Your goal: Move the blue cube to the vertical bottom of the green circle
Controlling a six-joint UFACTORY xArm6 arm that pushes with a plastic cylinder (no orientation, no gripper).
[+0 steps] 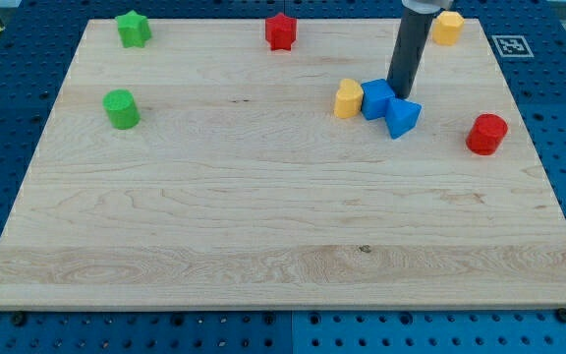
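Observation:
The blue cube [376, 98] lies right of the board's middle, in the upper half. A yellow heart [348, 98] touches its left side and a blue triangular block [402, 117] touches its lower right. My tip [400, 95] rests on the board at the cube's upper right edge, just above the blue triangular block. The green circle [121, 108], a short cylinder, stands far off at the view's left.
A green star [133, 29] sits at the top left, a red star [280, 31] at the top middle, a yellow block [447, 28] at the top right behind the rod, and a red cylinder [486, 134] at the right. The wooden board [263, 226] ends at a blue pegboard table.

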